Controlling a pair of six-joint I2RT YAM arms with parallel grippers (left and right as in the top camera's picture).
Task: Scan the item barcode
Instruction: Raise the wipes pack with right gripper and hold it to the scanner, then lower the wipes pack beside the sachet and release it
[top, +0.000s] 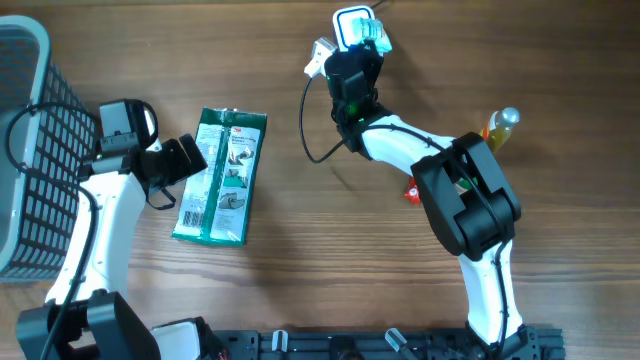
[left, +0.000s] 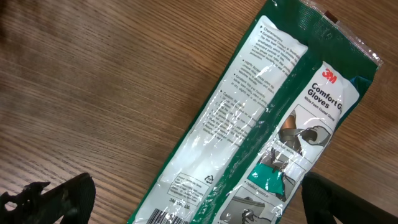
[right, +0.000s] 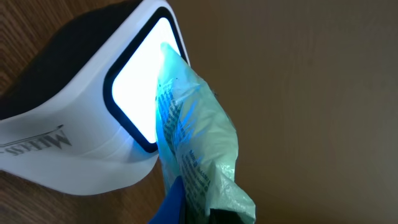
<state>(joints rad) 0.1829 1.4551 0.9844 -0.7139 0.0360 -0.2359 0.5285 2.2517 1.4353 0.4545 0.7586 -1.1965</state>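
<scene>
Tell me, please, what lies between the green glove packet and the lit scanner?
Bare table and a loop of black cable separate the glove packet from the scanner, as the overhead view shows.

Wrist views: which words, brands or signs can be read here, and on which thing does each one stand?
"3M": red logo on the glove package.
"Comfort G", the rest not legible, then "Gloves": same package.
A recycling sign: on its white panel; the fine print there is too small to read.
Lettering on the scanner: seen askew, not readable.
Print on the green bag: blurred.
</scene>
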